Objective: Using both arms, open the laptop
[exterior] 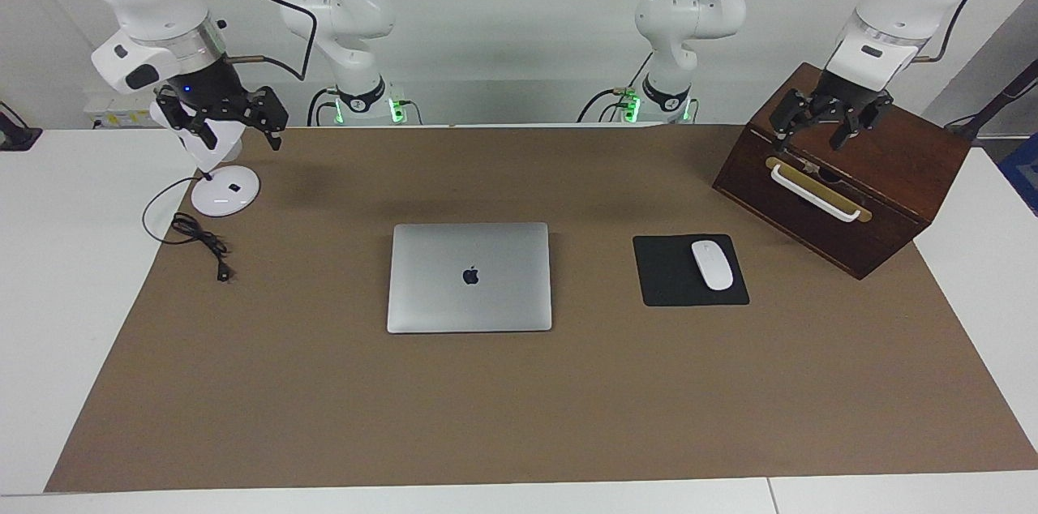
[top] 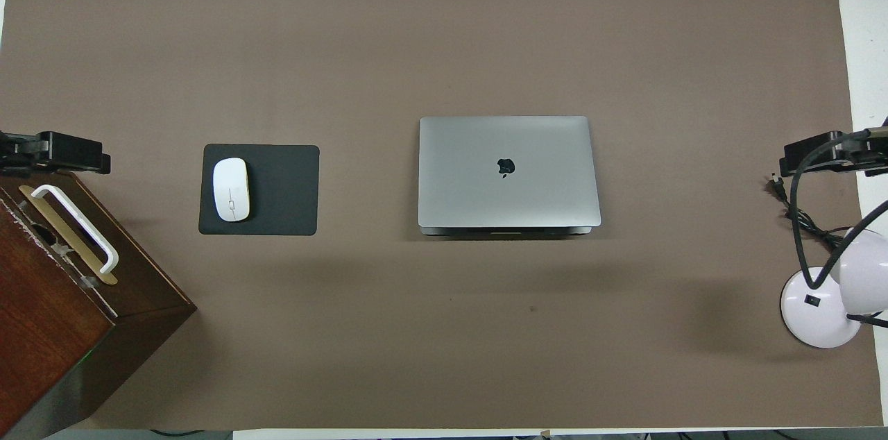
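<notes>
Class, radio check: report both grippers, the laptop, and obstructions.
Left gripper open over brown wooden box. Right gripper open over white desk lamp. Thin silver-grey laptop shut, untouched. Nothing on it.

Silver laptop [exterior: 469, 277], black mouse pad [exterior: 671, 280], white mouse [exterior: 712, 264].

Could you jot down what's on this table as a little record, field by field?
laptop: closed, flat on the brown mat
mouse: on the black mouse pad, toward the left arm's end
wooden box: under the left gripper
desk lamp: under the right gripper
left gripper: jaws open, empty
right gripper: jaws open, empty
</notes>
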You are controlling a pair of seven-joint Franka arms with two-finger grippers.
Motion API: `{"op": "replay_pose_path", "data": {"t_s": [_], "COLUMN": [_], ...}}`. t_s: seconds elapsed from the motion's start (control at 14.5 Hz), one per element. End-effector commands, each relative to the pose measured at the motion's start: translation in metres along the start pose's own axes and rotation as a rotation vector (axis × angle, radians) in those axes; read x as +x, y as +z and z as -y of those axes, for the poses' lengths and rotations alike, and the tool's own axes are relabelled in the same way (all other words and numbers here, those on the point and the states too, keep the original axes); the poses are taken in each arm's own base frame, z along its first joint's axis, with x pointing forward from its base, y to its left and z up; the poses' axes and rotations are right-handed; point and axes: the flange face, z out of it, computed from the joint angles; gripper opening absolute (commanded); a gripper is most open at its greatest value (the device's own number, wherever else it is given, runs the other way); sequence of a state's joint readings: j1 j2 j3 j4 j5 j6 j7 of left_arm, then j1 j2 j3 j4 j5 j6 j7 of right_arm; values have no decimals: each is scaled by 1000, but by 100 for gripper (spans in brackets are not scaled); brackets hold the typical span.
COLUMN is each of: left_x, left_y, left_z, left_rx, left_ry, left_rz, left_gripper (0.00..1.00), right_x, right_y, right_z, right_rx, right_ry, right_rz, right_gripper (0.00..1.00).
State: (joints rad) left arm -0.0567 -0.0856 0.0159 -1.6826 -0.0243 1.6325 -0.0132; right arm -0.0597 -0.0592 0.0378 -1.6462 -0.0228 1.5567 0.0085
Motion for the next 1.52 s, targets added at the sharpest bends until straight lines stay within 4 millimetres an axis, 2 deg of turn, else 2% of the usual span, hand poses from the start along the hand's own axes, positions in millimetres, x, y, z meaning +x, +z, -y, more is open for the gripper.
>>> {"op": "replay_pose_path", "data": {"t_s": [0.0, 1.17, 1.31, 1.38, 1.45], "left_x": [-3, -3, -3, -3, -3], "left_y": [2, 2, 3, 4, 5], "left_z": [3, 6, 8, 8, 11], "left_rx": [14, 14, 14, 14, 15], "left_ry": [-15, -19, -22, -25, -31], "left_rz": [-11, -12, -9, -8, -7], "left_gripper": [100, 100, 90, 81, 66], "right_x": [-2, -2, -2, -1, -2], "right_y": [-2, -3, -3, -2, 2], "right_z": [-5, -8, -11, -16, -16], "right_rx": [10, 12, 12, 12, 12], "right_ry": [19, 25, 29, 36, 36], "right_rz": [-24, -39, -40, -48, -42], "right_gripper": [100, 100, 100, 100, 100]}}
